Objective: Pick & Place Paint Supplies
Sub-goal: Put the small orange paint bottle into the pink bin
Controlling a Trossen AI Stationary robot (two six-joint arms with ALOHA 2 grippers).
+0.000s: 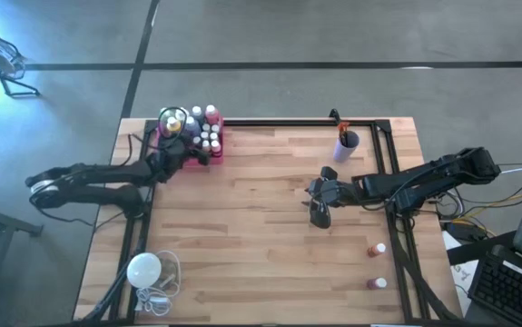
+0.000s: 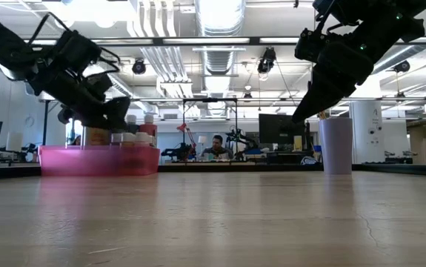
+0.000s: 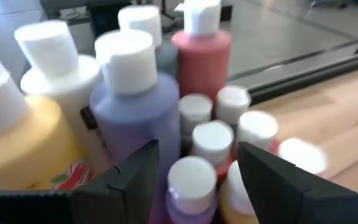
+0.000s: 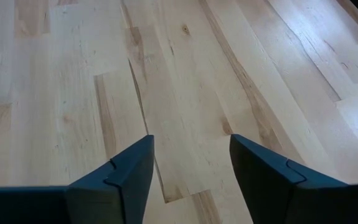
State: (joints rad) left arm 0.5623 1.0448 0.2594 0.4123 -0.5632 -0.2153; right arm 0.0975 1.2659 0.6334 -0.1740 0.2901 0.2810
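Gathered in the translucent pink plastic bin (image 1: pixel 174 153) at upper left of the wooden tabletop (image 1: pixel 261 227): white-capped paint bottles (image 1: pixel 204 130), packed upright to save room. Poised over them, left end effector (image 3: pixel 194 171), fingers wide, nothing gripped, likely just after a drop. Mid-frame, right end effector (image 4: pixel 191 165), parted and empty over bare wood. Awaiting pickup at lower right: two tiny reddish bottles (image 1: pixel 376 265).

I see a wooden table (image 1: pixel 261 227) of pale planks. On it, far left, sits a pink bin (image 1: pixel 191 145) packed with white-capped bottles. A purple cup (image 1: pixel 348 143) stands far right. Two small bottles (image 1: pixel 376 248) lie near the right edge, well apart from the bin. A white bulb (image 1: pixel 143 269) with its cord rests near left.
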